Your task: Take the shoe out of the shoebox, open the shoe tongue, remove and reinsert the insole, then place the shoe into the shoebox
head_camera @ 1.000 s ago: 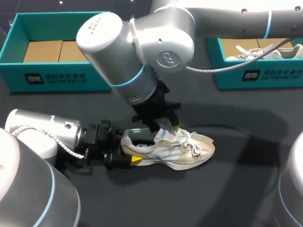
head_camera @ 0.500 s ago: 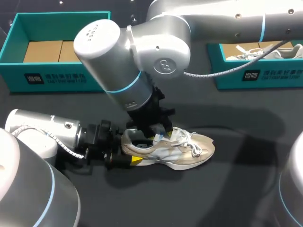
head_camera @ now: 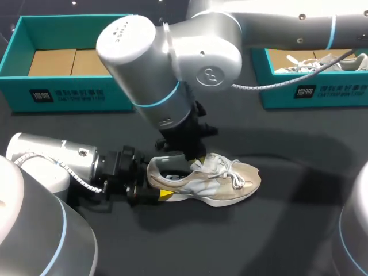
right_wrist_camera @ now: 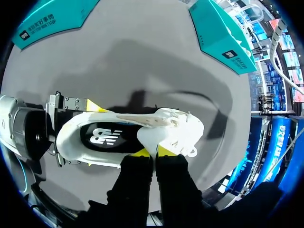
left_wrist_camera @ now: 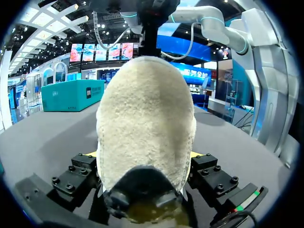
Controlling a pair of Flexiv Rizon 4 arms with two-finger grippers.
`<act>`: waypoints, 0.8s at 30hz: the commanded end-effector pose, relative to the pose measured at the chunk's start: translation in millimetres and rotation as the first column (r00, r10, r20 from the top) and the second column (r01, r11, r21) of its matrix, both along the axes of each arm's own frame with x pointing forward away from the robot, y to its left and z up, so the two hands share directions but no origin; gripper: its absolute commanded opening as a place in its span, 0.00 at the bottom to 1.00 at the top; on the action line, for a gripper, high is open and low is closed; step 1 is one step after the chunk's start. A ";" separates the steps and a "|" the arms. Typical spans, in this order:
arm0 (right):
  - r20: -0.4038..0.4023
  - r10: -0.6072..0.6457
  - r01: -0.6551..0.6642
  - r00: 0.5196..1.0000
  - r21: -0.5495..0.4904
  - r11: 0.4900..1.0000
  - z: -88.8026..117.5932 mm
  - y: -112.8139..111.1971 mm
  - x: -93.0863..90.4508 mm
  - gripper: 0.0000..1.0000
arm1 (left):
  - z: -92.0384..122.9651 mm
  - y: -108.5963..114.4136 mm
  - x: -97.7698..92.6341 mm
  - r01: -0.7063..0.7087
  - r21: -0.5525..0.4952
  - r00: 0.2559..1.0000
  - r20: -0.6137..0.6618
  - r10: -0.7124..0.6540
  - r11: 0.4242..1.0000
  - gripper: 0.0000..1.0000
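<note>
One shoe [head_camera: 207, 183] lies on its sole mid-table [head_camera: 287, 230], outside both boxes. The left gripper [head_camera: 152, 184] clamps its heel from two sides, fingers spread to the heel's width. The right gripper [head_camera: 198, 160], fingers almost together, pinches the tongue [head_camera: 205, 165] from above. Two teal boxes stand at the far edge: the left box [head_camera: 69, 98] holds only cardboard, the right box [head_camera: 322, 92] a second shoe [head_camera: 339, 62].

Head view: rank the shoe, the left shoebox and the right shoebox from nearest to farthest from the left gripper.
1. shoe: on the table's middle, its heel between the fingers of the left gripper.
2. left shoebox: far left of the table.
3. right shoebox: far right, beyond the shoe.
</note>
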State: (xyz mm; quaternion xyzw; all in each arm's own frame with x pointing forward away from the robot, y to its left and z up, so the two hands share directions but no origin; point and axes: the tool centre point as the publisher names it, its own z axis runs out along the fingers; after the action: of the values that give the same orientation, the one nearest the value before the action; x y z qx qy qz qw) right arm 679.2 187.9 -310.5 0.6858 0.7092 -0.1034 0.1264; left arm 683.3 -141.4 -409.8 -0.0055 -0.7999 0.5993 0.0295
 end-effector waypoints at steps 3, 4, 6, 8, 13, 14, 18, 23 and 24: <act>0.088 -0.154 0.132 0.984 0.214 0.968 14.1 -50.4 -8.9 0.00 | -0.6 -1.2 0.3 -0.002 0.002 1.000 0.001 0.002 1.000 0.00; 0.088 -0.154 0.132 0.984 0.214 0.968 14.1 -50.4 -8.9 0.00 | -0.6 -1.2 0.3 -0.002 0.002 1.000 0.001 0.002 1.000 0.00; 0.088 -0.154 0.132 0.984 0.214 0.968 14.1 -50.4 -8.9 0.00 | -0.6 -1.2 0.3 -0.002 0.002 1.000 0.001 0.002 1.000 0.00; 0.088 -0.154 0.132 0.984 0.214 0.968 14.1 -50.4 -8.9 0.00 | -0.6 -1.2 0.3 -0.002 0.002 1.000 0.001 0.002 1.000 0.00; 0.088 -0.154 0.132 0.984 0.214 0.968 14.1 -50.4 -8.9 0.00 | -0.6 -1.2 0.3 -0.002 0.002 1.000 0.001 0.002 1.000 0.00; 0.088 -0.154 0.132 0.984 0.214 0.968 14.1 -50.4 -8.9 0.00 | -0.6 -1.2 0.3 -0.002 0.002 1.000 0.001 0.002 1.000 0.00; 0.088 -0.154 0.132 0.984 0.214 0.968 14.1 -50.4 -8.9 0.00 | -0.6 -1.2 0.3 -0.002 0.002 1.000 0.001 0.002 1.000 0.00; 0.082 -0.139 0.116 0.987 0.239 0.964 17.1 -69.5 -8.6 0.00 | -0.6 -1.2 0.3 -0.002 0.002 1.000 0.001 0.002 1.000 0.00; 0.072 -0.127 0.106 0.989 0.248 0.963 16.1 -73.1 -9.2 0.00 | -0.6 -1.2 0.3 -0.002 0.002 1.000 0.001 0.002 1.000 0.00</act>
State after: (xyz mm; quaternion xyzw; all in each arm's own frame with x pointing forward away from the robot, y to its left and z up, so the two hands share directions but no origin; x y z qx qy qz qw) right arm 670.9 128.9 -293.9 0.7433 0.6639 -0.0059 0.0825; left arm 683.4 -141.5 -409.7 -0.0055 -0.8000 0.5993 0.0294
